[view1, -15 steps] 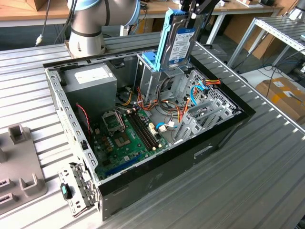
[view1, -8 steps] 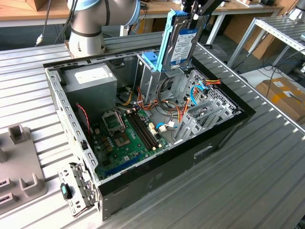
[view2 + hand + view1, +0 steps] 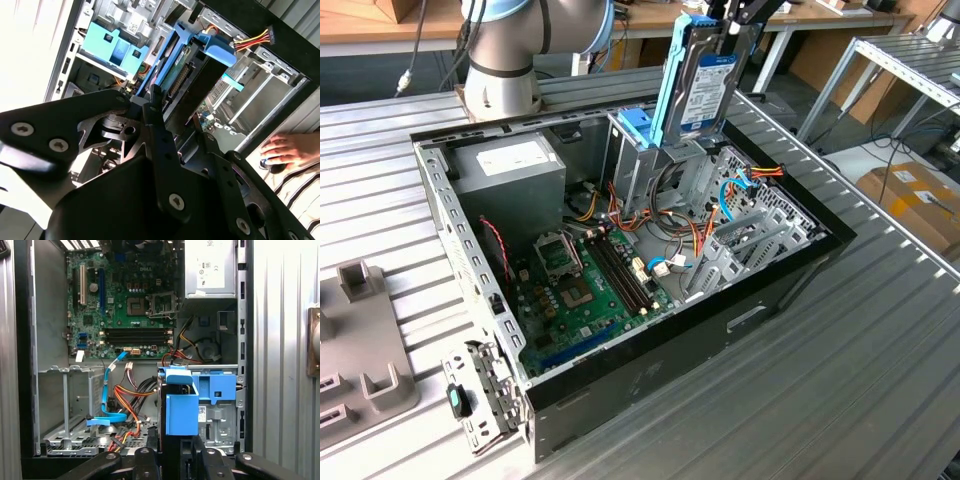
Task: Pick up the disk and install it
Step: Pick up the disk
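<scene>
The disk [image 3: 708, 85] stands on end with its white and blue label facing the exterior view's right and a light blue rail [image 3: 672, 80] along its edge. My gripper [image 3: 735, 22] is shut on its upper end. Its lower end sits at the top of the metal drive cage [image 3: 645, 165], beside the cage's blue latch [image 3: 636, 122]. In the second wrist view the disk [image 3: 176, 75] runs edge-on away from my gripper [image 3: 177, 114]. In the first wrist view its blue rail end [image 3: 181, 410] shows just ahead of my gripper [image 3: 172, 460], over the cage.
The open computer case [image 3: 790, 265] lies on a ribbed metal table. It holds a grey power supply [image 3: 515, 165], a motherboard [image 3: 575, 280] and loose orange and blue cables [image 3: 735, 190]. A person's hand [image 3: 285, 149] rests beside the case. Grey fixtures [image 3: 360, 340] lie at the exterior view's left.
</scene>
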Available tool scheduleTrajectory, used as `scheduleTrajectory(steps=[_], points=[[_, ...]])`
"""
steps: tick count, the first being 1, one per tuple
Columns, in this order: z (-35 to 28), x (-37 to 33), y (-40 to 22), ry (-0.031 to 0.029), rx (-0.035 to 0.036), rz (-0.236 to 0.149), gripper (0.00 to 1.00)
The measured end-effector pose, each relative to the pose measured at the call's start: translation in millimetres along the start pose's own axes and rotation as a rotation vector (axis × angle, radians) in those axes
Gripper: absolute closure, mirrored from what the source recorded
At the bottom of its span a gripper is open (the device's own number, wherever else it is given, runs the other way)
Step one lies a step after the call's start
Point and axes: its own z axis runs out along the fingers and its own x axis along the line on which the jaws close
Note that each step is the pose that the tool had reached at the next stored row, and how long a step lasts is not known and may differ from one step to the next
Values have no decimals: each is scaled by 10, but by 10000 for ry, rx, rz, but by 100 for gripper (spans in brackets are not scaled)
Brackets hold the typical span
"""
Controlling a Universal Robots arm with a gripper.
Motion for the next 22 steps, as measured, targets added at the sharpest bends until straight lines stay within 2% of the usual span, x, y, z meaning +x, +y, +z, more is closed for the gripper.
scheduleTrajectory(steps=[8,22], points=[[-12,12,-22,4,-1,-1,65],[-8,150,-110,4,-8,0,65]])
